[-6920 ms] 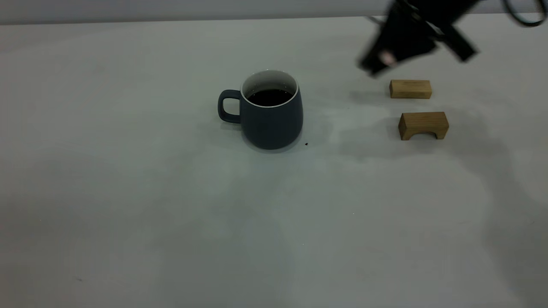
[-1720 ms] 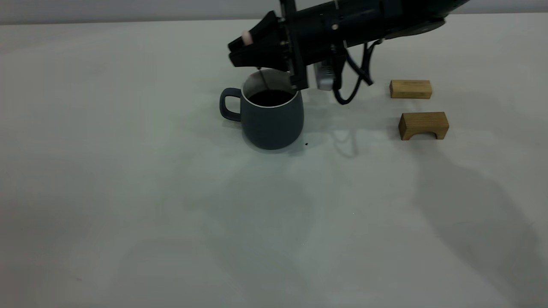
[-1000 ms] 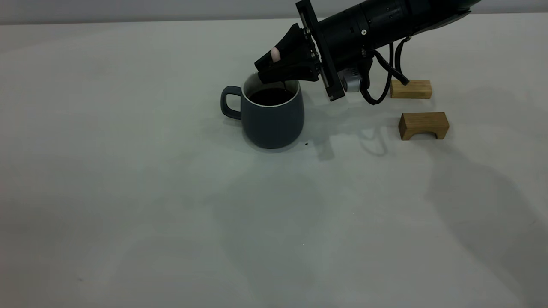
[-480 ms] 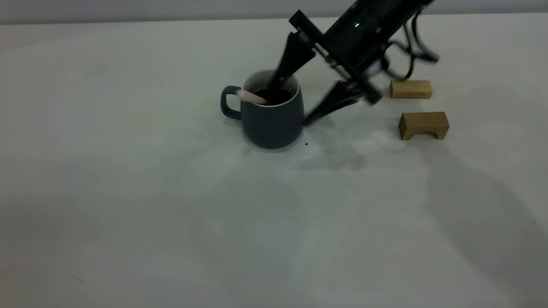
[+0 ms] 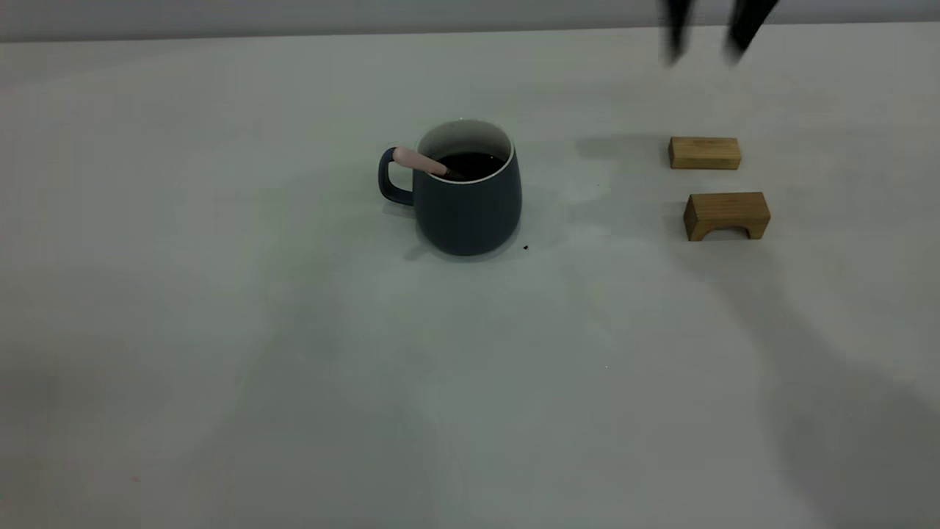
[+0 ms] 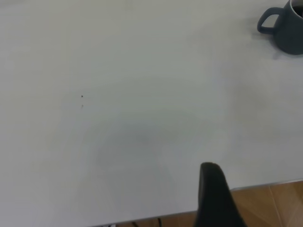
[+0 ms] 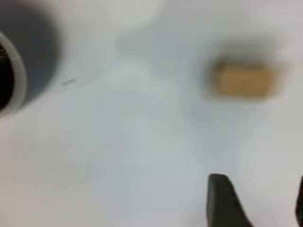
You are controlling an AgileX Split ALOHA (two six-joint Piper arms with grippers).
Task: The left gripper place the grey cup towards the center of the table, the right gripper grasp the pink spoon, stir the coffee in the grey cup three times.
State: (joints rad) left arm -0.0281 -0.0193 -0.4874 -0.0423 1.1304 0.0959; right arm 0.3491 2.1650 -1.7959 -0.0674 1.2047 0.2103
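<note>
Presently the cup (image 5: pixel 467 197) stands upright near the middle of the table (image 5: pixel 294 353), handle to the exterior view's left, coffee (image 5: pixel 470 164) inside. The spoon (image 5: pixel 420 161) leans in it, pink handle resting on the rim above the cup handle, bowl end sunk in the liquid. Right gripper (image 5: pixel 709 40) is high at the far edge (only two blurred fingertips show), jaws apart, holding nothing, above two wooden blocks (image 5: pixel 704 153) well right of the cup. Left gripper (image 6: pixel 214 198) sits near the table's edge, far from the cup; jaws open.
</note>
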